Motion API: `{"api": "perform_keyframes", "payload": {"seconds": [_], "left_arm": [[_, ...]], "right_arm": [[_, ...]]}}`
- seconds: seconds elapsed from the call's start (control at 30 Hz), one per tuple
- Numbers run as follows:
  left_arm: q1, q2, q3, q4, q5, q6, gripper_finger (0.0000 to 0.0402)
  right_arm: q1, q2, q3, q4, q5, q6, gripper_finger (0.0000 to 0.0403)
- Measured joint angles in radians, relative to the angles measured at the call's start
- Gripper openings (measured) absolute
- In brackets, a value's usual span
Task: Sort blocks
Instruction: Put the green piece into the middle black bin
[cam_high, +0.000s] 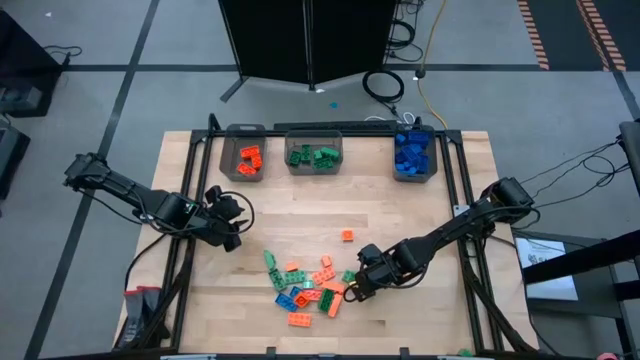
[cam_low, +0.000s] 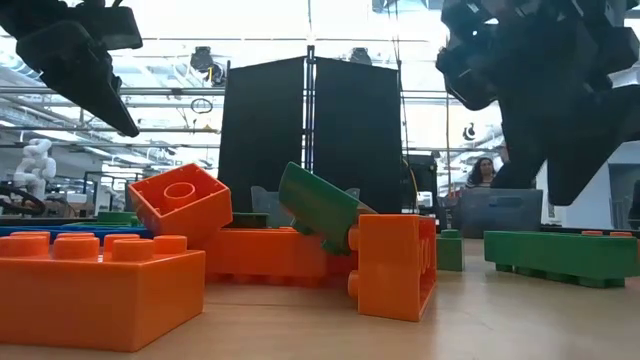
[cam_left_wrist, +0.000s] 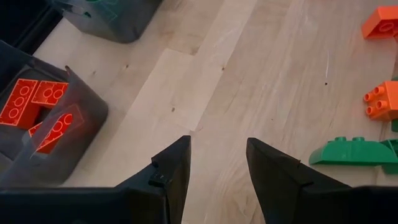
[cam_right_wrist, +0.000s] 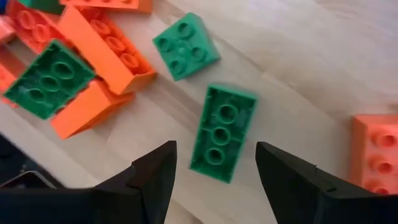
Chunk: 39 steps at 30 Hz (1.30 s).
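Spanning most of the high view, the light wooden tabletop (cam_high: 300, 225) sits in a black frame on a grey floor marked with dark lines; its planks show visible grain and seams. Three grey translucent bins stand in a row along the far edge: the left bin (cam_high: 244, 153) holds orange blocks, the middle bin (cam_high: 314, 151) green blocks, the right bin (cam_high: 414, 155) blue blocks. A dark upright panel (cam_high: 310, 40) stands behind the table, with coiled cables (cam_high: 385, 85) on the floor beside it.

The unsorted blocks (cam_high: 310, 285) lie in a loose pile of orange, green and blue on the near half of the table, and a single orange block (cam_high: 347, 235) lies apart, nearer the bins.

The right gripper (cam_high: 358, 283) is at the right edge of the pile. Its fingers (cam_right_wrist: 155, 174) stand apart and hold nothing (in the right wrist view a green eight-stud block (cam_right_wrist: 222, 132) lies on the wood in line with the gap). A green four-stud block (cam_right_wrist: 185, 45) lies just beyond it.

The left gripper (cam_high: 228, 235) hovers over bare wood left of the pile, near the orange bin. Its fingers (cam_left_wrist: 174, 168) are parted and empty.

From table height, a bright workshop with overhead trusses shows behind the pile, and a seated person (cam_low: 482, 172) is visible far back.
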Motion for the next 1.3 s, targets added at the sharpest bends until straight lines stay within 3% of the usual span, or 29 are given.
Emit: {"api": "perform_keyframes", "payload": {"seconds": [0.63,0.87,1.0,1.3], "left_arm": [[0.0,0.0,0.0,0.0,0.001,0.001,0.016],[0.0,0.0,0.0,0.0,0.001,0.001,0.016],[0.0,0.0,0.0,-0.001,0.001,0.002,0.016],[0.0,0.0,0.0,-0.002,0.0,0.003,0.016]], "right_arm": [[-0.007,0.08,0.0,0.086,-0.022,-0.105,0.0217],[-0.02,0.08,0.0,0.105,-0.027,-0.131,0.0277],[-0.036,0.066,-0.001,0.094,-0.081,-0.138,0.031],[-0.034,0.017,0.001,0.214,-0.101,-0.213,0.0322]]}}
